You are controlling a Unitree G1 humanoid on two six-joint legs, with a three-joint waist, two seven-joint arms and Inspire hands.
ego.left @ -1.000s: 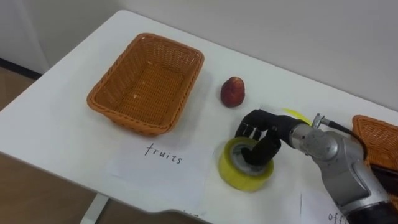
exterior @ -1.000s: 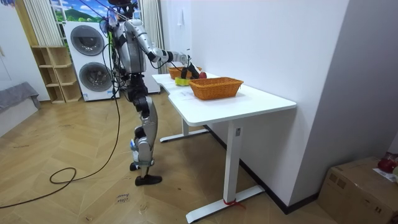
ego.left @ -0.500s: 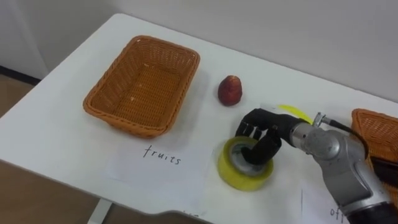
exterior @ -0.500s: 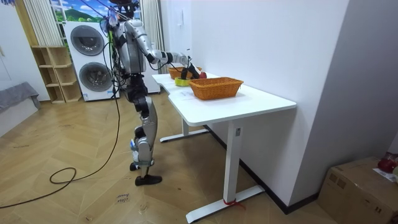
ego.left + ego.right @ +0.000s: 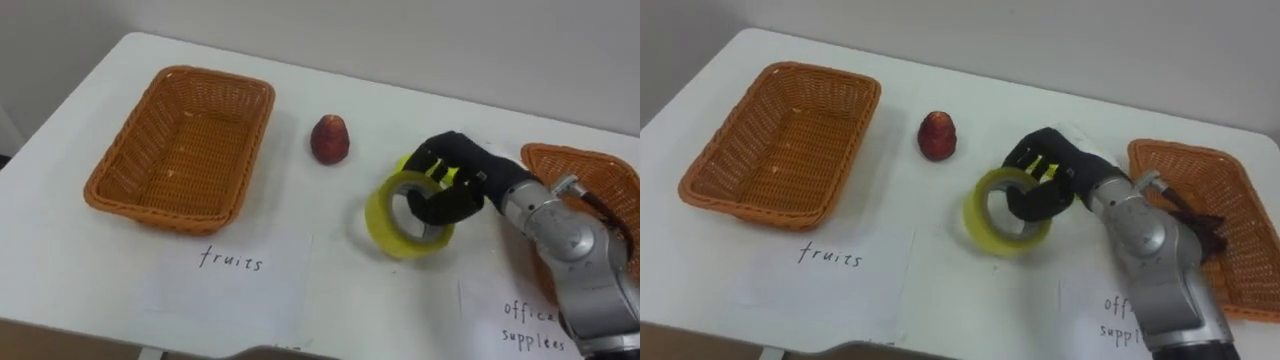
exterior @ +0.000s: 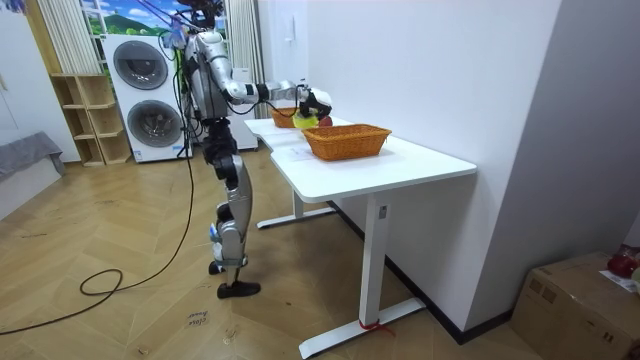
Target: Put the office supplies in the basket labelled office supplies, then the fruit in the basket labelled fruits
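While the fingers are gripping: I am watching the right hand's (image 5: 455, 180) fingers (image 5: 436, 160) curling over the outer band of the yellow tape roll (image 5: 390, 236), with the thumb hooking through its core, so the roll's wall is being pinched between them.
Tape roll, place: it is hanging in that hand, apparently just clear of the white table (image 5: 80, 270), between the red fruit (image 5: 329, 139) and the office basket (image 5: 570, 152), touching neither.
Handling: I am judging the roll light and stiff, a hard core under smooth, slick windings, with nothing fragile about it. The pinch through the core is looking like the soundest hold, since the outer face is offering little friction.
Pointing: being a ring, it is showing no long axis. Its hole is facing toward me and the robot's right, and the roll is riding nearly on edge, tipped back a little.
Baskets: the fruit basket (image 5: 160, 212) is lying empty on the left, well apart. The office basket on the right is holding something dark (image 5: 1200, 222) that I am unable to identify.
Fruit: it is sitting on the table near the fruit basket.
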